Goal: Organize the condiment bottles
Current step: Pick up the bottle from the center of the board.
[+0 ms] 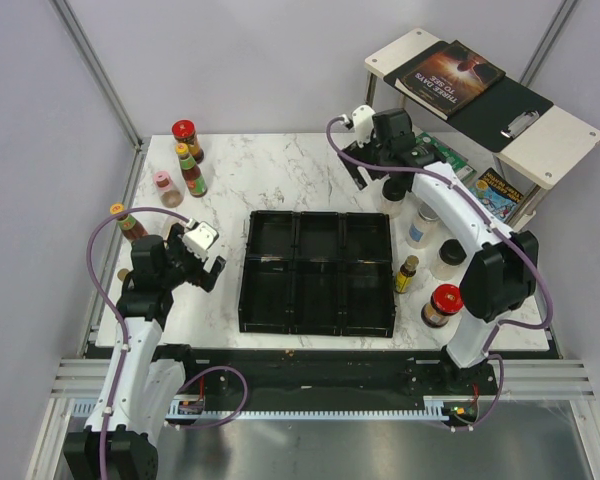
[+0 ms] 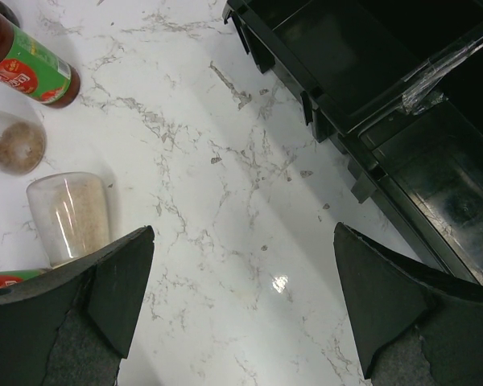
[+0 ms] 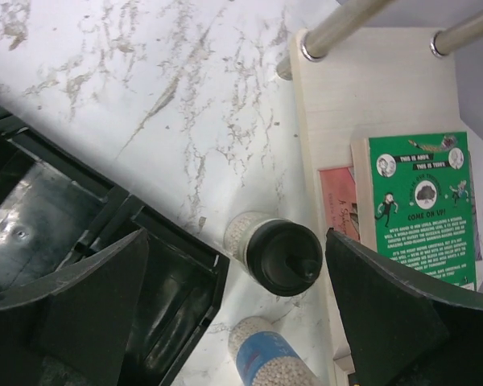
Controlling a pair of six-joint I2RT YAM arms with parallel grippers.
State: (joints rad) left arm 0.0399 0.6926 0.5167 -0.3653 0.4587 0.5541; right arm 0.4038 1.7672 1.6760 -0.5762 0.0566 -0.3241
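Note:
At the back left stand a red-capped jar [image 1: 186, 135], a yellow-capped sauce bottle [image 1: 190, 170], a pink-lidded shaker [image 1: 166, 187] and another yellow-capped bottle [image 1: 128, 222]. To the right of the black tray [image 1: 318, 312] stand a slim dark bottle [image 1: 407, 273], a red-capped jar [image 1: 443, 304], a clear jar [image 1: 447, 258] and a blue-labelled jar [image 1: 421, 225]. My left gripper [image 1: 205, 265] is open and empty over bare marble [image 2: 243, 265]. My right gripper [image 1: 378, 183] is open above a black-lidded jar [image 3: 278, 253], which is between the fingers but not touched.
The tray's compartments [image 2: 370, 96] show empty. A sauce bottle [image 2: 28, 68] and two clear jars [image 2: 68, 213] are at the left of the left wrist view. A shelf with books [image 1: 450, 72] stands at the back right, and a green book [image 3: 423, 209] lies beside the jars.

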